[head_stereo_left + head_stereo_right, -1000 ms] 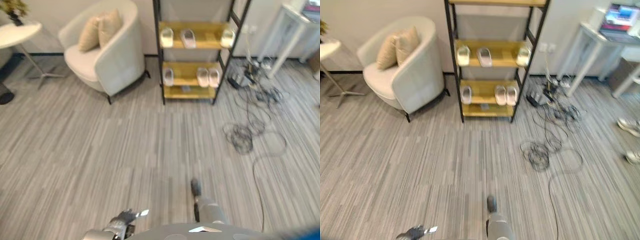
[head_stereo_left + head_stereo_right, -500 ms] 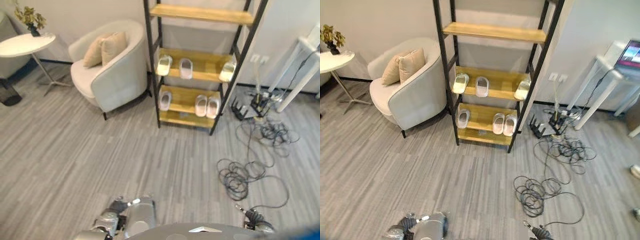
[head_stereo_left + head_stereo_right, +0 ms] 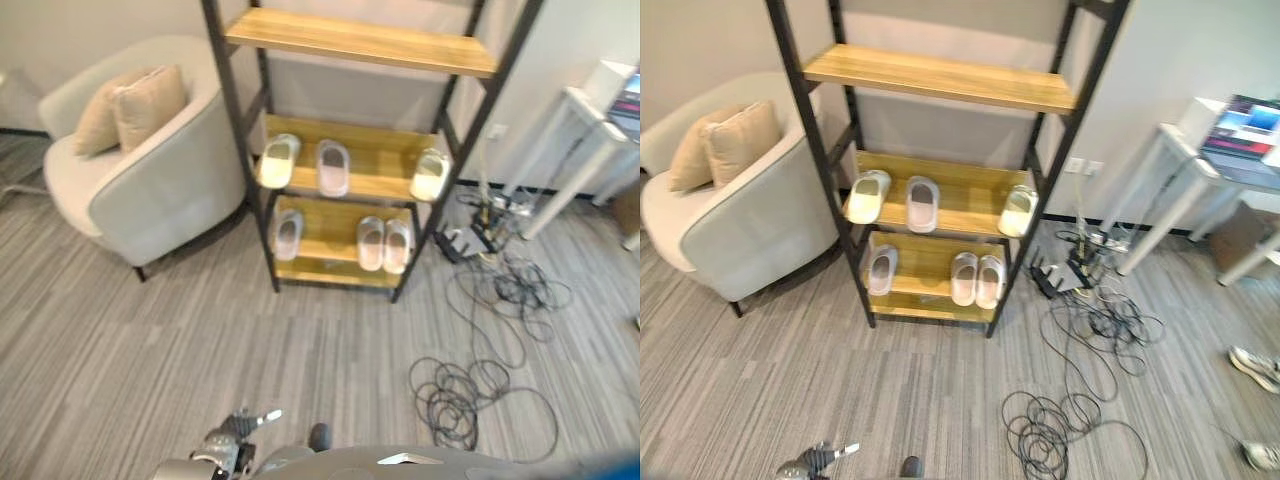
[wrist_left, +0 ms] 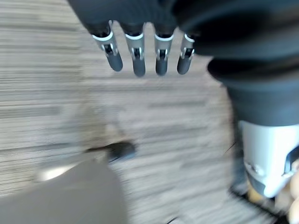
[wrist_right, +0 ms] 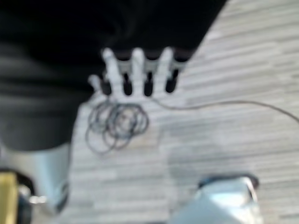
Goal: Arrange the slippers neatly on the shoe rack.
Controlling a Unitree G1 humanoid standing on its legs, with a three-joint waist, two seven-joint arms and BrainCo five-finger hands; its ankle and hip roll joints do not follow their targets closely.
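Note:
The shoe rack has a black frame and wooden shelves and stands against the wall ahead. Its middle shelf holds three pale slippers: one at the left, one beside it, and one at the right end. The lower shelf carries a single slipper at the left and a pair side by side at the right. The top shelf is bare. My left hand hangs over the floor with straight fingers and holds nothing; it also shows low down. My right hand is open over the floor too.
A grey armchair with two beige cushions stands left of the rack. Loose black cables coil on the floor to the right, near a white table. A person's shoes lie at the far right.
The camera has moved closer to the rack, which now looks larger and sits more to the middle. The slippers on the shelves have not moved.

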